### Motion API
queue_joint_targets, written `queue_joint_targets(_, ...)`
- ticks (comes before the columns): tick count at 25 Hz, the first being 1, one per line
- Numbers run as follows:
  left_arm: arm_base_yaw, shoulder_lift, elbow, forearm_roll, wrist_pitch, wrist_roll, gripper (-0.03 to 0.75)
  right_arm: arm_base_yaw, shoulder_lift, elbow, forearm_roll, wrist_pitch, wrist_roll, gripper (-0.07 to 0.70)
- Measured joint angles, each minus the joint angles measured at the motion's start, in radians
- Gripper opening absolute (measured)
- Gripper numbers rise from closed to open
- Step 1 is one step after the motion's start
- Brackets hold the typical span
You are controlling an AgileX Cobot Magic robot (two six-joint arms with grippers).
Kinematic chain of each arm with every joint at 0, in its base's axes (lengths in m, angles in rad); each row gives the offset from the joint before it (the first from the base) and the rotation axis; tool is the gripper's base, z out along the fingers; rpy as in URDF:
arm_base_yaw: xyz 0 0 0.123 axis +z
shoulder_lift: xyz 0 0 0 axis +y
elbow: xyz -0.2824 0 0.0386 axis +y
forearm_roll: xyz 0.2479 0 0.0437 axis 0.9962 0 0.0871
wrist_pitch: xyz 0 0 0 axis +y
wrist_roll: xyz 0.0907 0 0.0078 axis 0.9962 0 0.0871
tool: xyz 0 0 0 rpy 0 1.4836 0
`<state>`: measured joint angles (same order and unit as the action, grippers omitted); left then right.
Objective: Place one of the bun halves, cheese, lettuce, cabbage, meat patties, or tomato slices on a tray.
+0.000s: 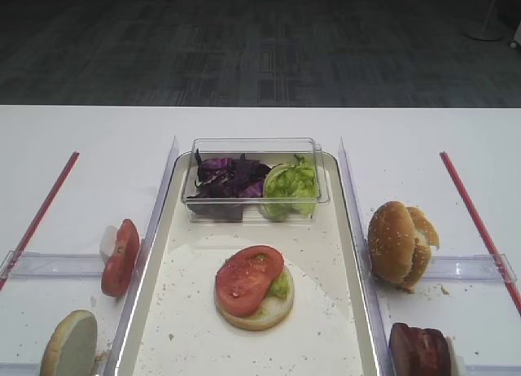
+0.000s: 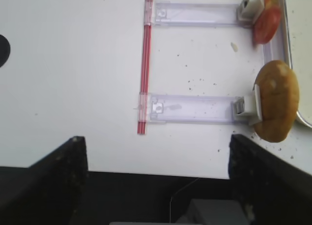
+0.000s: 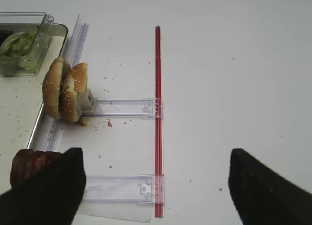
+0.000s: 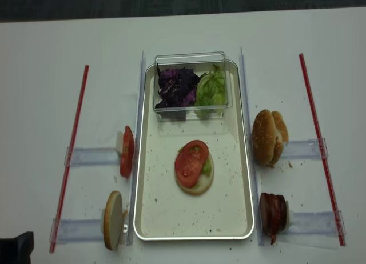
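On the cream tray [image 1: 155, 311] lies a bun half [image 1: 264, 307] with a bit of lettuce and a tomato slice [image 1: 247, 277] on top. Purple cabbage [image 1: 229, 179] and lettuce [image 1: 291, 187] fill a clear box. Left of the tray stand tomato slices [image 2: 267, 23] and a bun half [image 2: 278, 101]. To its right stand bun halves [image 3: 66, 91] and meat patties [image 3: 29, 164]. No cheese is in view. My left gripper [image 2: 158, 178] hangs open and empty over the table's left side. My right gripper [image 3: 156, 188] is open and empty over the table's right side.
Two red strips [image 4: 71, 150] [image 4: 320, 144] run along the table's left and right sides. Clear plastic holders [image 4: 91, 156] [image 4: 303, 148] carry the upright food pieces. The clear box [image 1: 254, 152] sits at the tray's far end. Crumbs dot the tray.
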<state>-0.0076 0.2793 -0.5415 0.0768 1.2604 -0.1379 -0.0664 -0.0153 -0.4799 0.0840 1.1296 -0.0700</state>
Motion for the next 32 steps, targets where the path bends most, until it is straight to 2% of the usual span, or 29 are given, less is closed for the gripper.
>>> queue_joint_targets(13, 0.000, -0.270, 0.010, -0.002, 0.009, 0.016, 0.545, 0.000, 0.000, 0.000, 0.000, 0.000, 0.000, 0.615)
queue_joint_targets(17, 0.000, -0.296, 0.012, -0.002, 0.012, 0.025, 0.545, 0.000, 0.000, 0.000, 0.000, 0.000, 0.000, 0.615)
queue_joint_targets(22, 0.000, -0.298, 0.016, -0.002, -0.004, 0.035, 0.545, 0.000, 0.000, 0.000, 0.000, 0.000, 0.000, 0.615)
queue_joint_targets(26, 0.000, -0.300, 0.048, -0.002, -0.054, 0.037, 0.545, 0.000, 0.000, 0.000, 0.000, 0.000, 0.000, 0.615)
queue_joint_targets(32, 0.000, -0.300, 0.052, -0.002, -0.066, 0.056, 0.545, 0.000, 0.000, 0.000, 0.000, 0.000, 0.000, 0.615)
